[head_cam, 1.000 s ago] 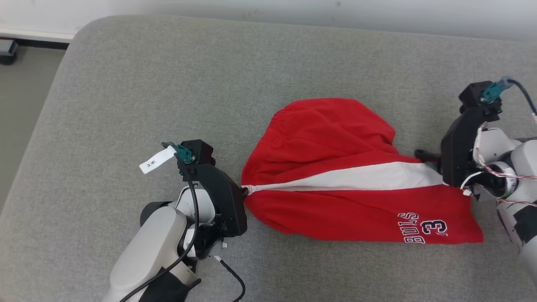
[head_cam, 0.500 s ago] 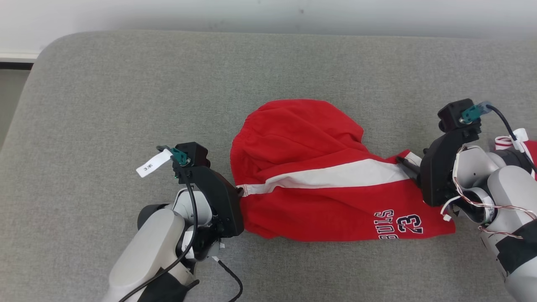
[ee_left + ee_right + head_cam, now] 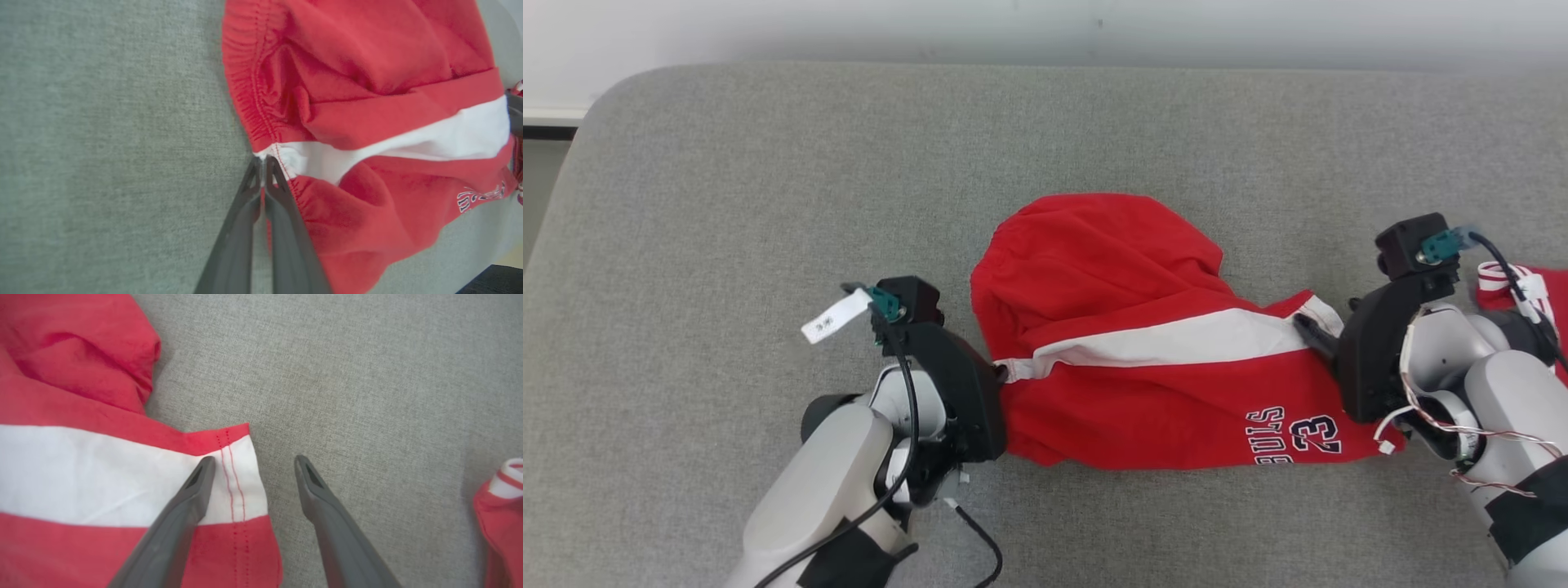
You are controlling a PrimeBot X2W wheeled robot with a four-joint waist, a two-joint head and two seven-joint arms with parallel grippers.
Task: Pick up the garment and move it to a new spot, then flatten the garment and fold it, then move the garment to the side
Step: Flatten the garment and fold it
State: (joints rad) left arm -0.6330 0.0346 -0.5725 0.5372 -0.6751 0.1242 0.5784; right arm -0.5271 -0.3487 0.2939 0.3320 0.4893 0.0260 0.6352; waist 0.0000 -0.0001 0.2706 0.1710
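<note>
- Shorts (image 3: 1143, 359) in red with a white side stripe lie mid-way along the grey cushion (image 3: 768, 204); the lower leg is fairly flat, the upper part heaped in soft folds behind the elastic waistband.
- Left gripper (image 3: 261, 161) is pinched tight on the waistband's edge, just where the white stripe ends; its fingers meet with only cloth between them.
- Right gripper (image 3: 253, 461) stands fully spread at the leg hem and holds nothing; one finger lies over the white stripe, the other over bare cushion, with the stitched hem between them.
- Likely hazard: a pull from the left while the hem end is free would drag the shorts whole and bunch them, not stretch them flat.
- Likely hazard: the right fingers, closing from here, might catch just the top layer or shove the hem into a crease.
- Likely hazard: a second red-and-white item (image 3: 1523, 286) lies near the right gripper; a sweep that way could snag it.
</note>
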